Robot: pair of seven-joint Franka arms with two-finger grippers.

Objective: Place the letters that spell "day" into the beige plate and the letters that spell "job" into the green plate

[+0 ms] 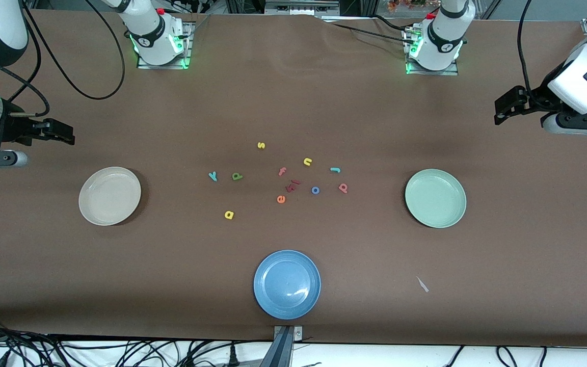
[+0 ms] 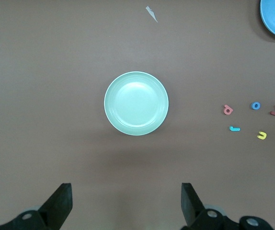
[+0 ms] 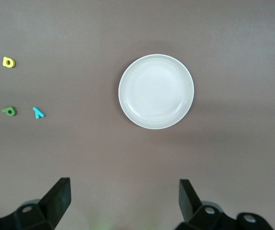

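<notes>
Right gripper: the right gripper (image 1: 61, 133) hangs with its fingers spread wide and nothing between them, over bare table (image 1: 293, 102) at the right arm's end; in its wrist view the plate lies clear of the fingers.
Beige plate: the round, shallow cream-beige plate (image 1: 109, 195) lies empty on the brown table at the right arm's end (image 3: 155, 91).
Letters for "day": the small teal foam y (image 1: 213, 176), the small green foam d (image 1: 237, 176) and the small yellow foam a (image 1: 229, 214) lie loose mid-table; the a is nearer the front camera than the other two.
Other letters: a yellow foam s (image 1: 261, 145), pink foam f (image 1: 282, 171), dark red foam pieces (image 1: 292, 185) whose shape I cannot read, orange foam e (image 1: 281, 199) and yellow foam n (image 1: 308, 162) are not wanted.
Blue plate: a round blue plate (image 1: 287, 284) sits nearest the front camera, empty.
Letters for "job": the blue foam ring o (image 1: 315, 190), teal foam j (image 1: 335, 169) and pink-red foam b (image 1: 343, 188) lie toward the left arm's end of the cluster.
Green plate: the round pale mint-green plate (image 1: 435, 198) is empty (image 2: 136, 103).
Left gripper: the left gripper (image 1: 500, 113), fingers wide apart and holding nothing, hangs over the table's left-arm end (image 2: 125, 206).
Key relation: the y, d and a lie on the beige plate's side, so the right arm looks the nearer one for them; j, o and b for the left. Nothing is placed yet.
</notes>
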